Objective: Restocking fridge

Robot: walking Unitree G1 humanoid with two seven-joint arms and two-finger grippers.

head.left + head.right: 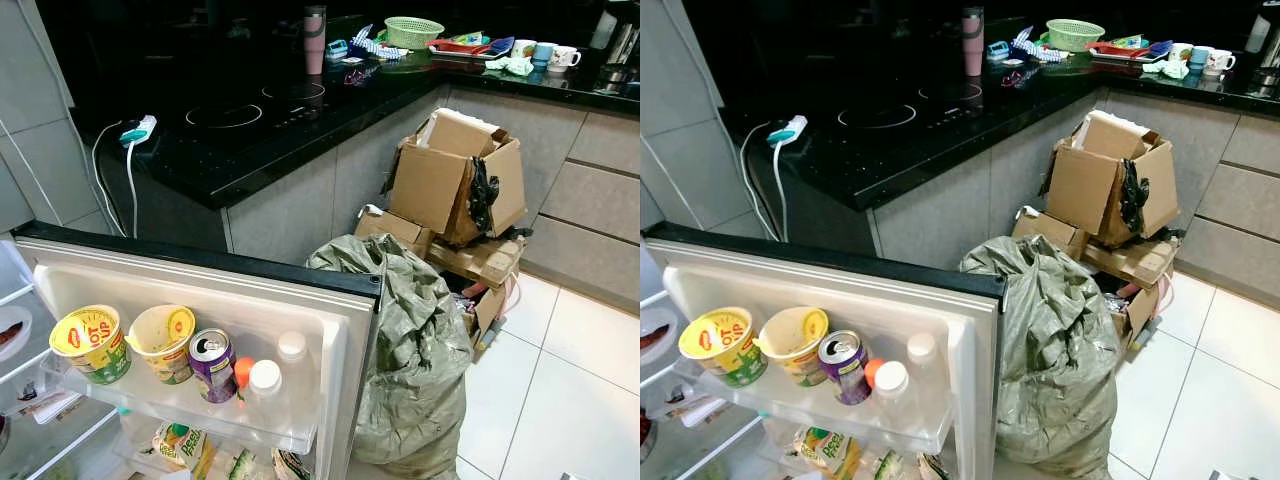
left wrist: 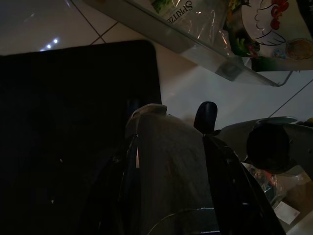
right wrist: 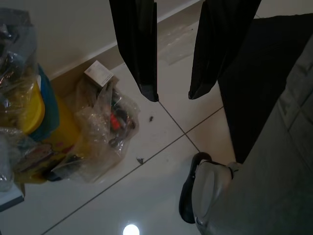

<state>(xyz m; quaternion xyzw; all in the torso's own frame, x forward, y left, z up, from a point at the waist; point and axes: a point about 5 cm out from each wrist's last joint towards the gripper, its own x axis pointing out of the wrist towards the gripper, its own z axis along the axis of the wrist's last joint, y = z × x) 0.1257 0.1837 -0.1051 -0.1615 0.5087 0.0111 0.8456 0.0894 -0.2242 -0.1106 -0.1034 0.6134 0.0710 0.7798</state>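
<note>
The fridge door (image 1: 300, 285) stands open at the lower left. Its upper shelf (image 1: 200, 410) holds two yellow noodle cups (image 1: 92, 343) (image 1: 163, 342), a purple drink can (image 1: 212, 364) and white-capped bottles (image 1: 265, 380). Cartons (image 1: 180, 445) sit on the shelf below. Both arms hang low. In the left wrist view my left gripper (image 2: 168, 139) is open in the shade, with my grey leg behind it and a door shelf of packets (image 2: 195, 44) beyond. My right gripper (image 3: 173, 95) hangs open over the white floor tiles, holding nothing.
A stuffed grey-green sack (image 1: 415, 350) leans against the door's edge. Cardboard boxes (image 1: 455, 185) pile up behind it by the cabinets. A black counter (image 1: 260, 130) carries a hob, a tumbler (image 1: 314, 40) and a green basket (image 1: 413, 32). Plastic bags (image 3: 98, 132) lie on the floor.
</note>
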